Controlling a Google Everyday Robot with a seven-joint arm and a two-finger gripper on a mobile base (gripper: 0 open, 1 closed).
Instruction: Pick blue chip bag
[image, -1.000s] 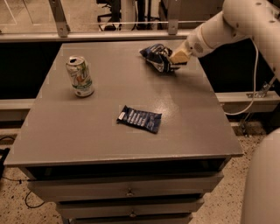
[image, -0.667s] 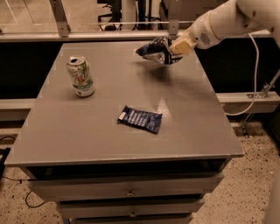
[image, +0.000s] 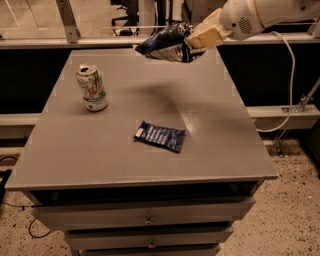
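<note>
The blue chip bag (image: 165, 44) is a crumpled dark blue foil bag with a whitish edge. It hangs in the air above the far edge of the grey table (image: 100, 150). My gripper (image: 196, 40) comes in from the upper right and is shut on the bag's right end, holding it clear of the table top. The bag's shadow falls on the table below it.
A green and white can (image: 92, 87) stands upright at the left of the table. A small flat dark blue packet (image: 160, 136) lies near the middle. Drawers (image: 145, 220) sit under the front edge. A cable (image: 290, 75) hangs at the right.
My gripper has lifted the blue chip bag off the table's far right part and raised it. The can and the small packet have not moved.
</note>
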